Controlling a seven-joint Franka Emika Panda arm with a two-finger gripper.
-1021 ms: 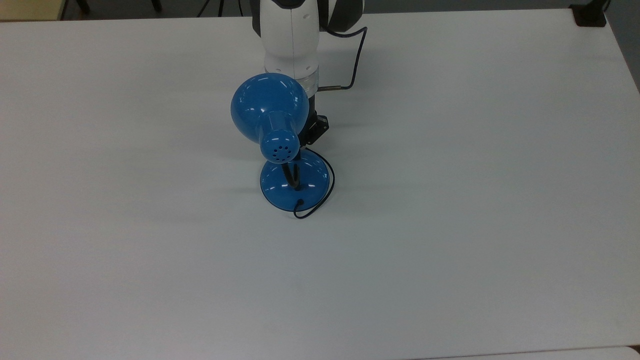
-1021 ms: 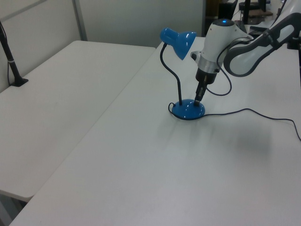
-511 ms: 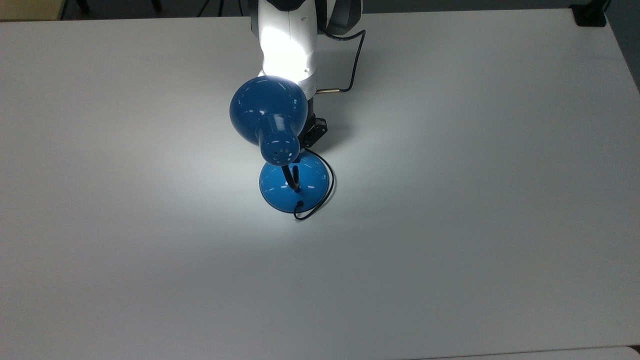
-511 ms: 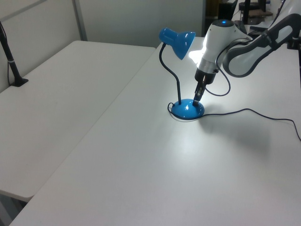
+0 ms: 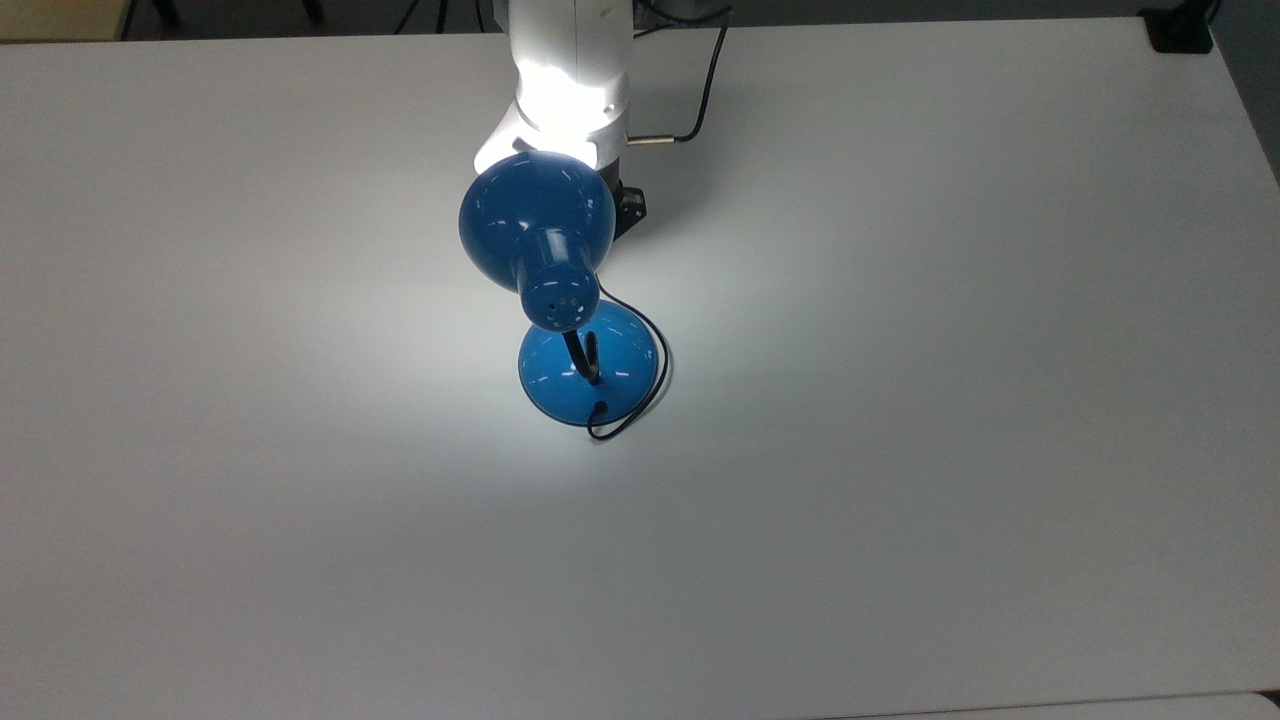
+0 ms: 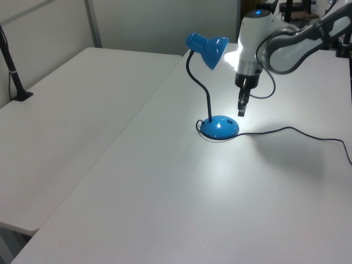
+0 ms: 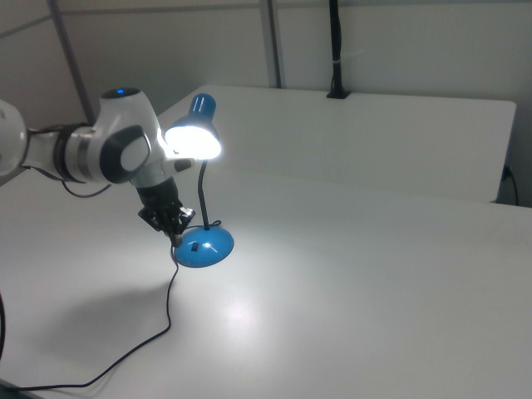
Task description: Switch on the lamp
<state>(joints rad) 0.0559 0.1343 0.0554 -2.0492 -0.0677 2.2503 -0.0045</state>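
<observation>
So the lamp is lit now. A second ago the table was evenly grey and the shade was dark; half a second ago the bulb came on with the gripper tip down at the base, and now a bright pool of light can be seen spread over the table around the round blue base. In the right view the shade opening is blown out white, so the switch can safely be judged as pressed.

The other change: the gripper has been lifted off the base. In the left view it hangs above and just toward 2 o'clock of the base, clearly apart from it (it was touching or nearly touching the base's top earlier). In the right view the gripper is seen at roughly 10 o'clock from the base, close but raised.

The fingers are closed; nothing is seen being held.

The lamp itself stands upright near the middle of the table, the black gooseneck curving up from the base, the cord looped round the base's 3 o'clock side in the top view. It hasn't been shifted.

Task-wise, this looks basically done; only a retreat of the arm seems left.
</observation>
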